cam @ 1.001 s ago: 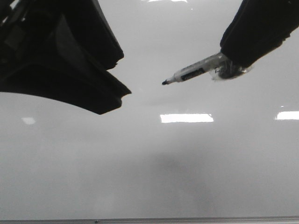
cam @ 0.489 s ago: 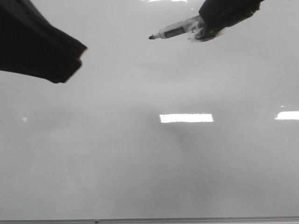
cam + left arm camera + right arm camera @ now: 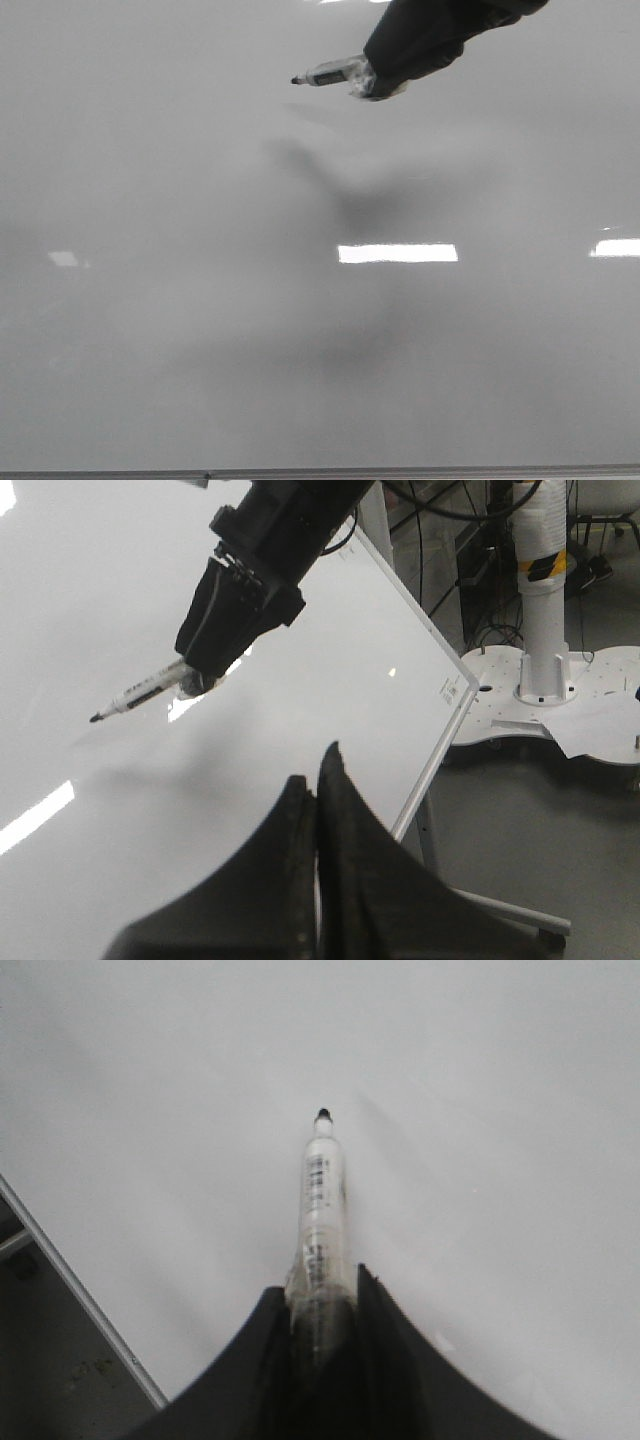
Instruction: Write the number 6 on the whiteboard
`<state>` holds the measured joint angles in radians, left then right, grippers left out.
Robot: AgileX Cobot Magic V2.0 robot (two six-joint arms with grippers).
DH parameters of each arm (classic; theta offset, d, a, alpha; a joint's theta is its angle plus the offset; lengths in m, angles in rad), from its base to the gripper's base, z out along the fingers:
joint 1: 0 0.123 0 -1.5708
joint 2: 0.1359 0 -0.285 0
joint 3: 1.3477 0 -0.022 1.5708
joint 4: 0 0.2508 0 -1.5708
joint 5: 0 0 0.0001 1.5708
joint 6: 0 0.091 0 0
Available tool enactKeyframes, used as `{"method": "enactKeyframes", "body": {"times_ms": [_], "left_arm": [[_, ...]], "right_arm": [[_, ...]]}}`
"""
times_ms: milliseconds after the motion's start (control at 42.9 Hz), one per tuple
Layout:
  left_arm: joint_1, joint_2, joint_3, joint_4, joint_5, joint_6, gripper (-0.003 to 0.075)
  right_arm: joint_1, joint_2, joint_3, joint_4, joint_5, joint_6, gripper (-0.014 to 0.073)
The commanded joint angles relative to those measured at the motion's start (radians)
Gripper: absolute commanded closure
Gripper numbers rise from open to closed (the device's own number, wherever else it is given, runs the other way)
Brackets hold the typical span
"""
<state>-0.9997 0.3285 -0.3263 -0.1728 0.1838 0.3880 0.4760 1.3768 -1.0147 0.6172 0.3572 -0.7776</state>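
Observation:
The glossy pale grey whiteboard [image 3: 320,350] fills the front view and bears no marker line; no number 6 shows on it. My right gripper [image 3: 375,80] at the top is shut on a white marker [image 3: 325,73] with a black tip pointing left, a little off the board. In the right wrist view the marker [image 3: 322,1200] sticks out from between the fingers [image 3: 380,1305]. In the left wrist view the right arm holds the marker [image 3: 140,693] over the board [image 3: 120,590]. My left gripper [image 3: 318,770] is shut and empty, out of the front view.
The board's grey frame edge [image 3: 320,472] runs along the bottom of the front view. Bright light reflections [image 3: 398,253] lie on the board. Beyond the board's corner [image 3: 470,685] stand a white pedestal base [image 3: 545,680] and cables on a grey floor.
My right gripper with the marker has moved up and to the left. My left arm has drawn away to the left, out of the front view.

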Motion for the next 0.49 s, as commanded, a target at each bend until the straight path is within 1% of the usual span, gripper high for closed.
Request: {"method": "enactKeyframes", "body": {"times_ms": [0,116,210,303,466], "left_arm": [[0.0,0.003,-0.026,-0.015,-0.091,-0.011,0.0741],[0.0,0.003,-0.026,-0.015,-0.091,-0.011,0.0741],[0.0,0.003,-0.026,-0.015,-0.091,-0.011,0.0741],[0.0,0.003,-0.026,-0.015,-0.091,-0.011,0.0741],[0.0,0.003,-0.026,-0.015,-0.091,-0.011,0.0741]], "right_arm": [[0.0,0.011,-0.071,0.041,-0.077,0.001,0.0653],[0.0,0.057,-0.098,0.082,-0.149,0.002,0.0653],[0.001,0.095,-0.116,0.109,-0.151,0.002,0.0653],[0.016,0.143,-0.135,0.109,-0.108,0.001,0.0653],[0.069,0.245,-0.147,0.089,0.017,0.001,0.0653]]}}
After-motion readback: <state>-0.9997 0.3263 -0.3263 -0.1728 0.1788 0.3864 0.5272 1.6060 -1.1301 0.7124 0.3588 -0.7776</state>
